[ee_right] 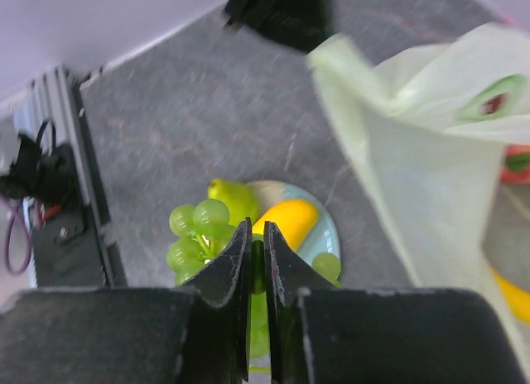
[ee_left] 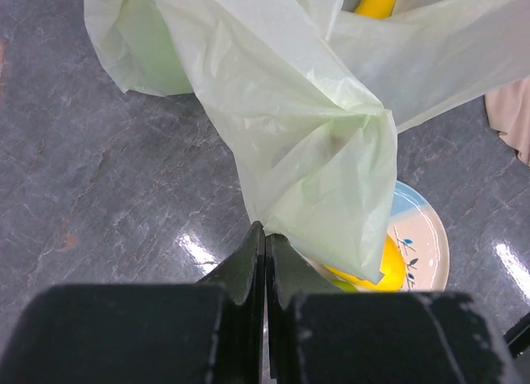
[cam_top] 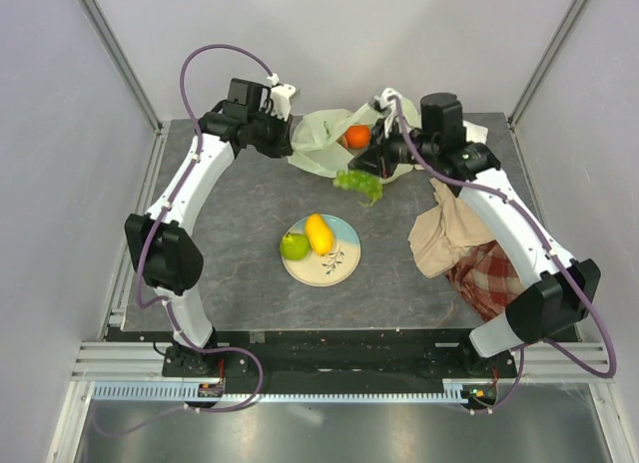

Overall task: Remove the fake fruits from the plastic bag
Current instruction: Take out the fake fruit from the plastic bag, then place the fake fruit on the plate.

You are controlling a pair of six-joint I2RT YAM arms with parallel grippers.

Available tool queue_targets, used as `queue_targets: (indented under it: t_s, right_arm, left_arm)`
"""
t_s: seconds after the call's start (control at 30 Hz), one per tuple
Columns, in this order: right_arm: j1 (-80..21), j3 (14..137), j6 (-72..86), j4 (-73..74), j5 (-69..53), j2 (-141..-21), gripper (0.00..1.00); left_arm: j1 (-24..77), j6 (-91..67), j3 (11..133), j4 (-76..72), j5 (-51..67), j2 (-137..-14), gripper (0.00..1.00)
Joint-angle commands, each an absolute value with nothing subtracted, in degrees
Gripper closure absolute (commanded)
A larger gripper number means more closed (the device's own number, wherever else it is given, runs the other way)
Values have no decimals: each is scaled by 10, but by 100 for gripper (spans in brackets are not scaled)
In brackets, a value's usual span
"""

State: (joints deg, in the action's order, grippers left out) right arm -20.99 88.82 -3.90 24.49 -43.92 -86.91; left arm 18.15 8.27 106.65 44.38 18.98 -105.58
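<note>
Grey table (cam_top: 230,233): plate (cam_top: 344,270) holds pear (cam_top: 294,246), mango (cam_top: 319,233); bag (cam_top: 315,134) holds orange (cam_top: 356,136).

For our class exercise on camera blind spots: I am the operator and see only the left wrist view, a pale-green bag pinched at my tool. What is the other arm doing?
Observer: The right tool is closed on the green grapes, just outside the plastic bag.
Operator: Is any fruit inside the bag?
Observer: Yes, an orange shows in its opening.
Operator: What else lies on the plate?
Observer: A green pear, beside the yellow mango.
</note>
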Motion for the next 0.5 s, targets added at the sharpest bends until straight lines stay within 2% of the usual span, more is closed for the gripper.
queue_targets:
  t_s: [0.0, 0.2, 0.33, 0.47]
  right_arm:
    - [-251, 856, -146, 334, -419, -831, 100]
    - [-266, 836, -51, 338, -393, -861, 100]
    - [-267, 762, 85, 273, -401, -867, 100]
    - [-266, 731, 146, 239, -389, -886, 100]
  left_arm:
    - [187, 63, 1084, 430, 214, -1007, 98]
    - [187, 69, 1064, 431, 203, -982, 98]
    - [187, 71, 1042, 432, 206, -966, 98]
    - [189, 74, 1032, 433, 203, -959, 98]
